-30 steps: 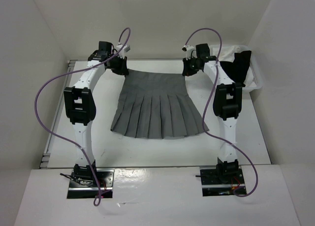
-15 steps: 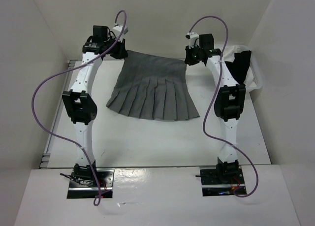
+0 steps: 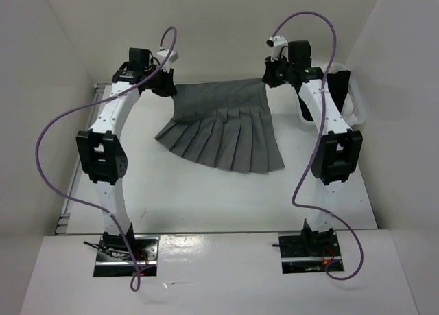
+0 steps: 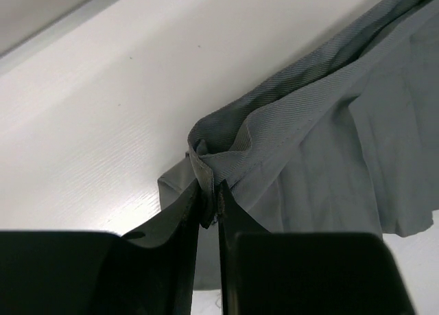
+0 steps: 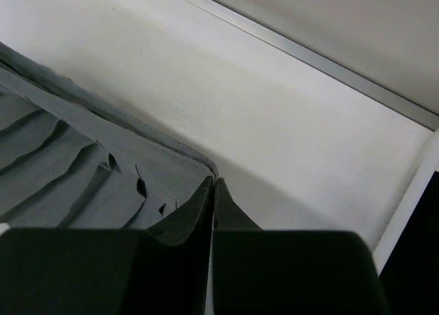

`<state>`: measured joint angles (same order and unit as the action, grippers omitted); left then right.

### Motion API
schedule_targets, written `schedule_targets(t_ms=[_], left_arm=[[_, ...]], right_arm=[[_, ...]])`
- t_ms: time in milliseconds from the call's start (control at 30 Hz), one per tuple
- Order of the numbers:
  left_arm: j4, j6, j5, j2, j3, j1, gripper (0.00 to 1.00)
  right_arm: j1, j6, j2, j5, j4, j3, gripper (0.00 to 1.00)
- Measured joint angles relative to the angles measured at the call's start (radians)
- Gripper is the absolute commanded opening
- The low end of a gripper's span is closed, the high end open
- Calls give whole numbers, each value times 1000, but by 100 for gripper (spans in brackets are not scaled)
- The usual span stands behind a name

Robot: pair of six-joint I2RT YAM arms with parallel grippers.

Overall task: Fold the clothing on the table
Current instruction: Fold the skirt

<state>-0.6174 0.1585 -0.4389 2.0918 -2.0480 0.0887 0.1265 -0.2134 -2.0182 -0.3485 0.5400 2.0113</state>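
Observation:
The clothing (image 3: pixel 221 131), a grey pleated skirt, hangs by its waistband at the far side of the table (image 3: pixel 206 198), with its hem fanned out on the white top. My left gripper (image 3: pixel 167 88) is shut on the waistband's left corner. The left wrist view shows the bunched grey fabric (image 4: pixel 322 143) pinched between the left gripper (image 4: pixel 209 195). My right gripper (image 3: pixel 269 80) is shut on the right corner. In the right wrist view the right gripper (image 5: pixel 213 184) pinches the waistband edge of the skirt (image 5: pixel 75 171).
A white basket (image 3: pixel 357 106) holding a black garment (image 3: pixel 341 83) stands at the back right, just beyond the right arm. A metal rail (image 3: pixel 74 184) runs along the table's left edge, and another rail (image 5: pixel 309 57) lines the far edge. White walls close in three sides.
Both grippers have risen and moved toward the far wall with the waistband held. The skirt has been drawn away from the near edge and its hem has moved toward the far wall.

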Motion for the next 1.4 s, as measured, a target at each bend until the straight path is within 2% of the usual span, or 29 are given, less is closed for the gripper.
schedule_targets(t_ms=[233,533,767,1033,1233,1400], left_arm=[[67,2,20,-337,218,18,0],[122,-2,65,-866,485,81,0],[102,-8,71,-1151,534,94,0],[32,-2,3,-1302,599,96,0],[-22,21,-29,-1297,731,96,0],[-8,48,-4,-1226,840,98,0]], right_arm=[[18,4,229,-23,10,-163,0],[133,13,739,-18,6,-373,0],[144,38,1006,-75,11,-481,0],[145,44,1093,-169,35,-535,0],[145,48,1061,-206,51,-558,0],[145,41,951,-197,34,-612,0]])
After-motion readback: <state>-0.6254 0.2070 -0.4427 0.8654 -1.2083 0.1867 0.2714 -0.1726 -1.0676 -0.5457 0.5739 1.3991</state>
